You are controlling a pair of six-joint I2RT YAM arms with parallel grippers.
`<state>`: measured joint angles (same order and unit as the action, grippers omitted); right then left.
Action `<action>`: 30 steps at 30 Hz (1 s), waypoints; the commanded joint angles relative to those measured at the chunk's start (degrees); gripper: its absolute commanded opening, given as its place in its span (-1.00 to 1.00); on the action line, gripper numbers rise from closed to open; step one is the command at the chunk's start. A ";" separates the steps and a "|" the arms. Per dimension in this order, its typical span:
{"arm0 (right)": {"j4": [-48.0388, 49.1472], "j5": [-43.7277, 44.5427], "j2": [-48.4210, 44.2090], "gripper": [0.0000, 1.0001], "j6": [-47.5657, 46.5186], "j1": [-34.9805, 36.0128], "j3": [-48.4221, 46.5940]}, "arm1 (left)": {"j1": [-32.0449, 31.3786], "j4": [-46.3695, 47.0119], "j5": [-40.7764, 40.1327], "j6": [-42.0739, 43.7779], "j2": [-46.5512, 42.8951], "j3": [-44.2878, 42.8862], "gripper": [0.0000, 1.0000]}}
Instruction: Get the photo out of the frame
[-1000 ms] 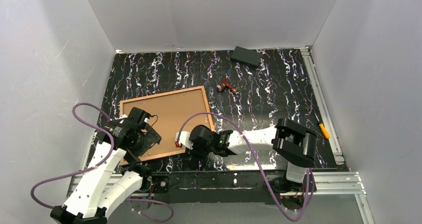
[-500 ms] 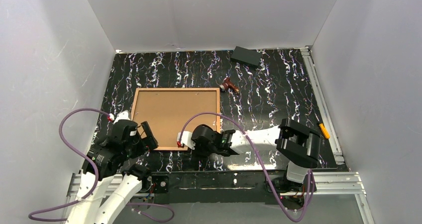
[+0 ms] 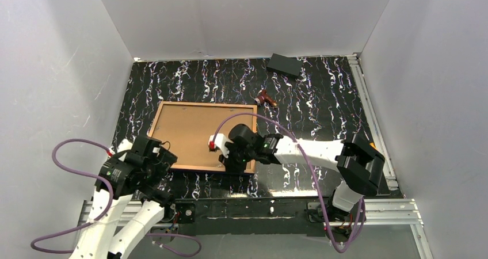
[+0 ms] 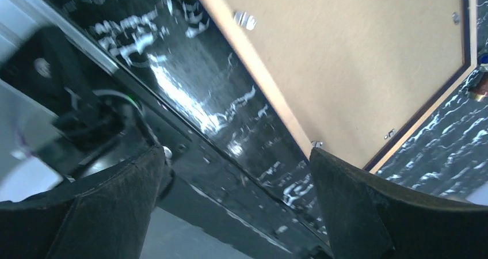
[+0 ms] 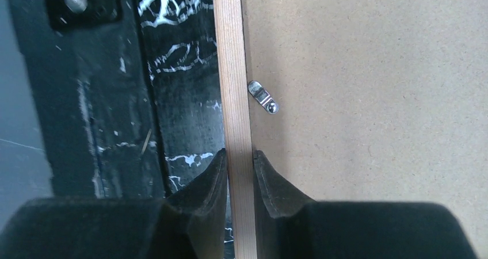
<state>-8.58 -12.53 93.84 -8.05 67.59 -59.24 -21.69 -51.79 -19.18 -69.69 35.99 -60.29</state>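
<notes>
The frame [image 3: 204, 103] lies face down on the black marbled table, its light wooden back rim [image 5: 233, 69] showing a thin dark inner edge. The photo's plain brown board back [image 3: 190, 133] fills it; the printed side is hidden. A small metal clip [image 5: 263, 96] sits on the board [image 5: 368, 98] by the rim. My right gripper [image 3: 233, 166] is shut on the near rim close to the right corner, one finger [image 5: 213, 175] outside and one on the board side. My left gripper [image 4: 239, 161] hangs open over the table's front edge, left of the frame's near left corner [image 3: 151, 166], holding nothing.
A flat black block [image 3: 286, 64] lies at the back edge. A small reddish-brown tool [image 3: 266, 98] rests just beyond the frame's far right corner. An orange-handled item [image 3: 374, 151] sits by the right rail. White walls enclose three sides.
The frame swung from tilted to square and slid right and away. My right gripper closed onto its near rim. My left arm drew back off the frame toward the front left.
</notes>
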 commanded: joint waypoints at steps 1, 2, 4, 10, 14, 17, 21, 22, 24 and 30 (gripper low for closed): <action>2.55 -10.85 -3.60 -0.97 7.51 -4.23 -5.90 | 0.32 0.67 9.17 -17.40 -0.15 6.25 0.96; 2.64 -11.95 -3.57 -0.97 8.83 -4.66 -6.35 | 0.33 1.99 8.79 -17.96 -0.22 6.82 0.96; 2.98 -14.80 -3.27 -0.97 10.67 -5.53 -7.09 | 0.28 5.31 7.83 -18.08 -0.39 8.24 0.96; 3.00 -18.01 -2.27 -0.97 13.97 -6.38 -9.10 | 0.34 19.70 8.44 -16.90 -2.08 18.35 0.96; 2.88 -19.95 -1.91 -0.97 15.62 -7.87 -9.55 | 0.25 22.07 9.01 -17.39 -2.82 21.99 0.96; 2.39 -20.76 -1.44 -0.97 15.84 -8.09 -10.27 | 0.29 23.14 8.08 -17.27 -3.52 22.90 0.96; 2.97 -23.22 -0.43 -0.97 16.62 -9.05 -10.29 | 0.26 32.79 8.63 -17.12 -5.13 28.34 0.96; 3.04 -23.67 -0.42 -0.97 16.59 -9.11 -10.20 | 0.32 35.52 9.01 -17.28 -5.86 30.04 0.95; 2.65 -23.71 -0.55 -0.97 16.32 -9.28 -10.23 | 0.27 38.62 8.58 -18.44 -7.33 32.55 0.91; 2.32 -24.31 -0.36 -0.97 15.62 -9.98 -10.18 | 0.31 42.61 6.02 -21.47 -8.79 35.87 0.70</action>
<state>-8.88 -32.91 93.71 6.28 58.33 -66.22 -21.69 -11.70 -10.24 -88.82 27.62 -25.98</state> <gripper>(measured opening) 0.249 0.883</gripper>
